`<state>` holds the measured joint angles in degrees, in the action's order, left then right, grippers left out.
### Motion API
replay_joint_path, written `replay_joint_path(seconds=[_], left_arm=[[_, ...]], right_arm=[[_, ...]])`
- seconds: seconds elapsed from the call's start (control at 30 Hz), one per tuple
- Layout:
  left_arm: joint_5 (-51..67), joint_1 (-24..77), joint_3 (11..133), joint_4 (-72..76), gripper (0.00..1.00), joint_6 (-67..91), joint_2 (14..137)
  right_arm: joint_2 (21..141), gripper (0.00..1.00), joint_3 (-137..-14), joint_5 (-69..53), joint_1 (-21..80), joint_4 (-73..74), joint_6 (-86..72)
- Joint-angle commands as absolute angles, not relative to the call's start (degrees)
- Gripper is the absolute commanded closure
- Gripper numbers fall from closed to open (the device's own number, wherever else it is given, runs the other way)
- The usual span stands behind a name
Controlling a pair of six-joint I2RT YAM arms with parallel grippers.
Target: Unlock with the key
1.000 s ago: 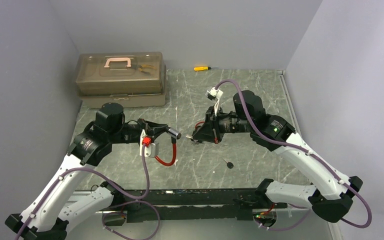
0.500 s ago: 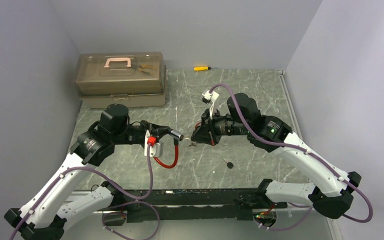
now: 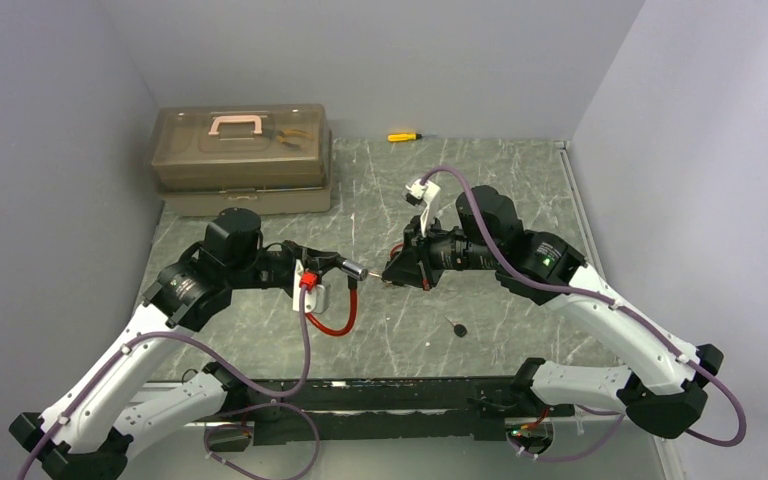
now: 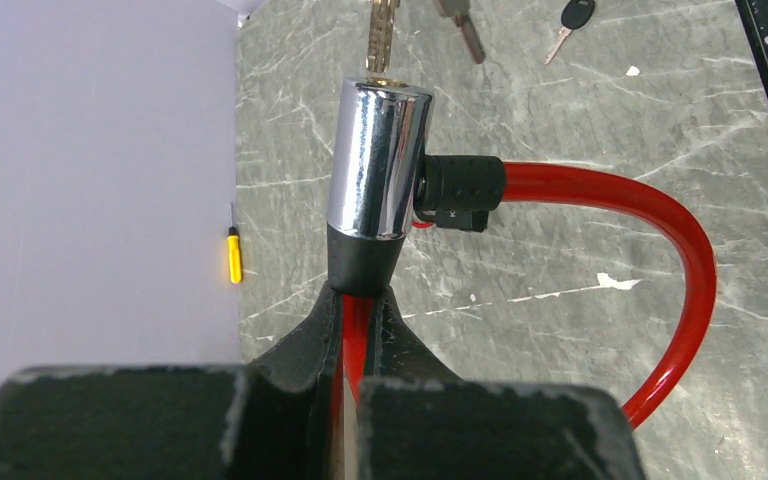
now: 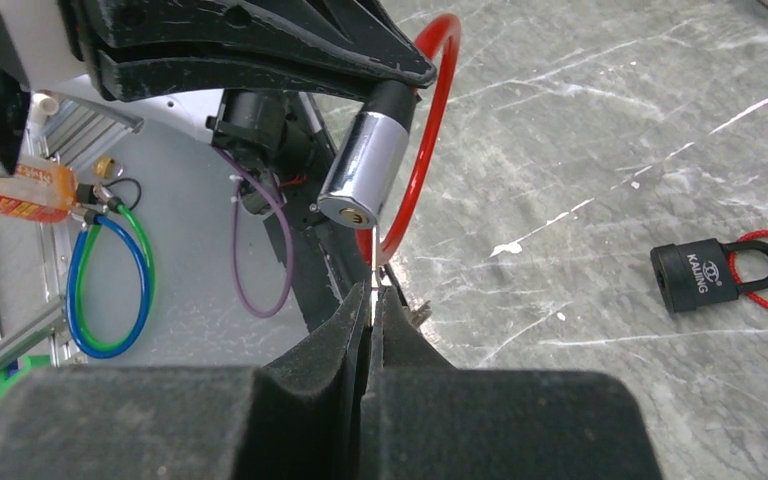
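Over the grey marbled surface (image 3: 480, 180), the left end effector (image 3: 330, 263) and right end effector (image 3: 390, 277) stood tip to tip. The left wrist view showed its end effector gripping the cable lock (image 4: 378, 160), with the key (image 4: 381, 30) at the lock's far end. In the right wrist view, that end effector was clamped on the key, the lock just ahead.

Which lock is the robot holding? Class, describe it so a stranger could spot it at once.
Above the middle of the marbled table, the left gripper holds the cable lock up to a key. Unlike the black padlock lying on the table, it has a chrome cylinder and a thick red cable loop.
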<state>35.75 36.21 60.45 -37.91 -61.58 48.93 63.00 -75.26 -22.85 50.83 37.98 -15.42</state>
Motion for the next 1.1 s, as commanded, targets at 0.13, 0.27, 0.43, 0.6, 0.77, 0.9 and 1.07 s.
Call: replay_joint_path(seconds=[0.13, 0.27, 0.43, 0.6, 0.77, 0.9, 1.07], left_arm=[[35.31, 36.69, 60.63, -34.19, 1.0, -60.16, 49.12], [35.24, 36.86, 60.77, -33.84, 1.0, -59.86, 49.07], [35.14, 37.04, 60.69, -33.76, 1.0, -59.91, 48.91], [35.03, 37.15, 60.71, -33.7, 1.0, -59.92, 48.71], [34.83, 37.23, 60.64, -33.41, 1.0, -59.94, 48.52], [34.86, 37.26, 60.71, -33.32, 1.0, -59.79, 48.43], [34.87, 37.38, 60.85, -33.31, 1.0, -59.48, 48.34]], right_arm=[[61.19, 1.0, -76.12, -23.66, 51.18, 33.37, -16.26], [61.48, 1.0, -75.83, -23.47, 51.15, 32.79, -16.35], [62.06, 1.0, -75.35, -23.35, 51.16, 32.3, -16.52], [62.22, 1.0, -74.94, -23.46, 51.18, 32.19, -16.61], [62.09, 1.0, -73.83, -23.81, 51.24, 32.02, -16.79], [61.86, 1.0, -73.0, -23.57, 51.2, 31.97, -16.9], [61.72, 1.0, -72.64, -23.55, 51.15, 31.74, -16.99]])
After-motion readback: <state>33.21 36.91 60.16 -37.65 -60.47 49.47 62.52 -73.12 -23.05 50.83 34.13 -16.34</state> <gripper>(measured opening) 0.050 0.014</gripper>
